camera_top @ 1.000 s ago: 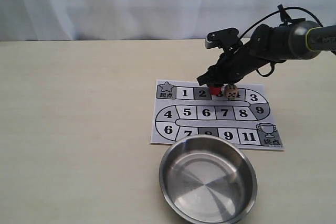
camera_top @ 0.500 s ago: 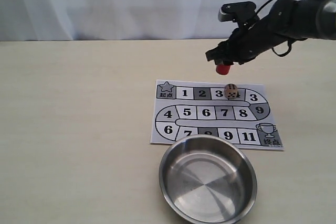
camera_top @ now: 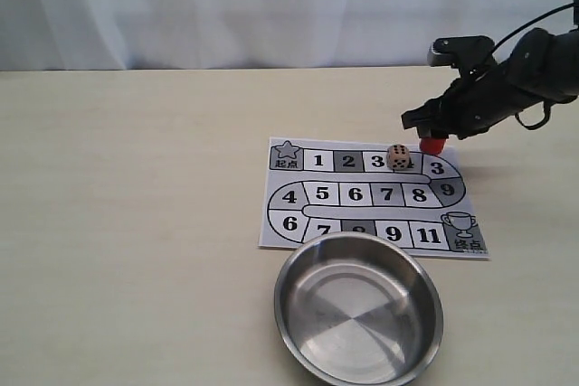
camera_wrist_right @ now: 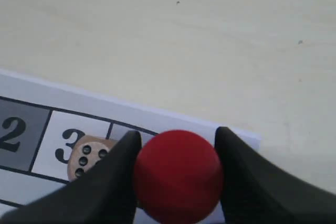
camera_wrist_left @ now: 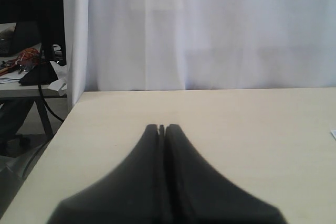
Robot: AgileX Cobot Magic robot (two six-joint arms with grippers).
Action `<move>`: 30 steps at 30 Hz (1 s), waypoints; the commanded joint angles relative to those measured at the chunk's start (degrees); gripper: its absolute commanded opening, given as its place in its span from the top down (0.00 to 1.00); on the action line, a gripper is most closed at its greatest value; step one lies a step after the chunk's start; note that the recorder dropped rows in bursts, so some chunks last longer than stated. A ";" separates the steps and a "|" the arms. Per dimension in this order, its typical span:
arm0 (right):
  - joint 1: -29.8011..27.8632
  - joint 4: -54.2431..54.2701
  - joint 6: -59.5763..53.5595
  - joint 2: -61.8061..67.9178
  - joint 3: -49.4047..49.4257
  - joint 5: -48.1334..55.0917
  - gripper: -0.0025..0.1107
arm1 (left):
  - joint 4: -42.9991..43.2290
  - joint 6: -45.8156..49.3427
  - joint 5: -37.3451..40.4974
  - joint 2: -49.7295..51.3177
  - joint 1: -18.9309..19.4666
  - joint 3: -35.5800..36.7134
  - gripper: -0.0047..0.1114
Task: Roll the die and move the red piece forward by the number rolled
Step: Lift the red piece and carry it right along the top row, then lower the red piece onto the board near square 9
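Right gripper (camera_top: 431, 136): pinching the red piece (camera_top: 432, 145) between its two fingers, one on each side (the wrist view shows both black fingers (camera_wrist_right: 118, 174) against the red sides).
Red piece: upright in the grip at the far right corner of the game board (camera_top: 375, 212), over the board's far edge beside the right-hand square marked 3; whether its base touches the paper cannot be told.
Die (camera_top: 397, 157): resting on the board's top row, just right of the first square marked 3 and just beside the red piece (camera_wrist_right: 177, 174); black dots show on its faces (camera_wrist_right: 86, 156).
Left gripper (camera_wrist_left: 162, 128): fingers pressed together with nothing between them, high over bare table (camera_wrist_left: 247, 114), out of the exterior view.
Bowl (camera_top: 312, 332): round steel one (shiny inside), on the table at the board's near edge, its rim covering part of the bottom row.
Board in the right wrist view (camera_wrist_right: 26, 179): squares 2 and 3 visible.
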 commanded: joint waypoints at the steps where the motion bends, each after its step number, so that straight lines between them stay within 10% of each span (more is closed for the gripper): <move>1: -0.01 3.42 -3.28 2.11 0.29 -2.20 0.94 | -0.06 -0.02 -0.70 -0.06 -0.01 -0.30 0.96; 30: -0.01 6.94 -6.50 3.02 0.29 -1.58 0.94 | -0.06 -0.02 -0.59 -0.06 -0.01 -0.30 0.96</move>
